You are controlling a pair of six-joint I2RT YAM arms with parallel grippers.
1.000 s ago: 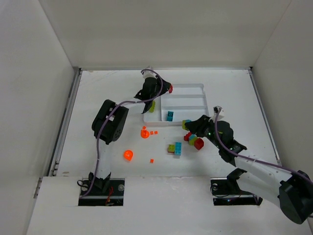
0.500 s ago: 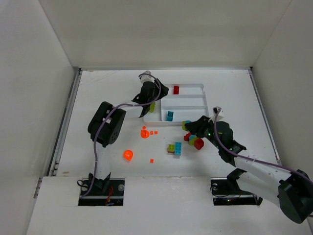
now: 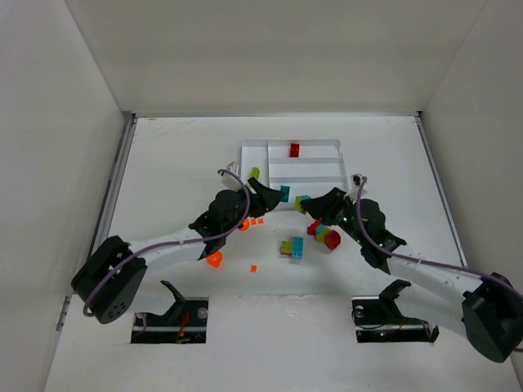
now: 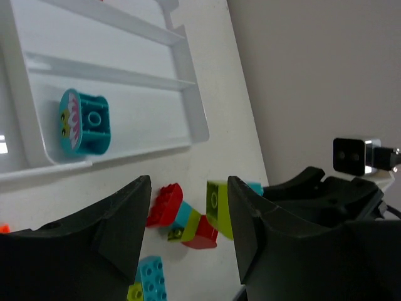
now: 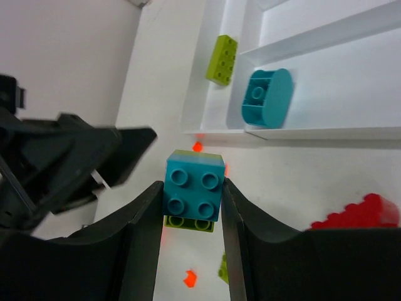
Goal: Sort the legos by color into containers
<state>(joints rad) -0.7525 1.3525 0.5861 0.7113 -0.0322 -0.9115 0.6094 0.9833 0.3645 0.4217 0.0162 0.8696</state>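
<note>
The tray (image 4: 188, 125) is smooth, glossy white plastic, the teal brick (image 5: 194, 179) smooth, faintly shiny plastic, the right gripper (image 5: 192, 194) has matt black plastic fingers (image 5: 141, 244), and the table (image 3: 180, 163) is matt white.

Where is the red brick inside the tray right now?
In the top view, the red brick lies in the tray's farthest long section, near its left end, two sections beyond the teal piece.

Lab test cell — white walls (image 3: 270, 57), white table (image 3: 172, 155), cabled robot arms (image 3: 425, 273)
</note>
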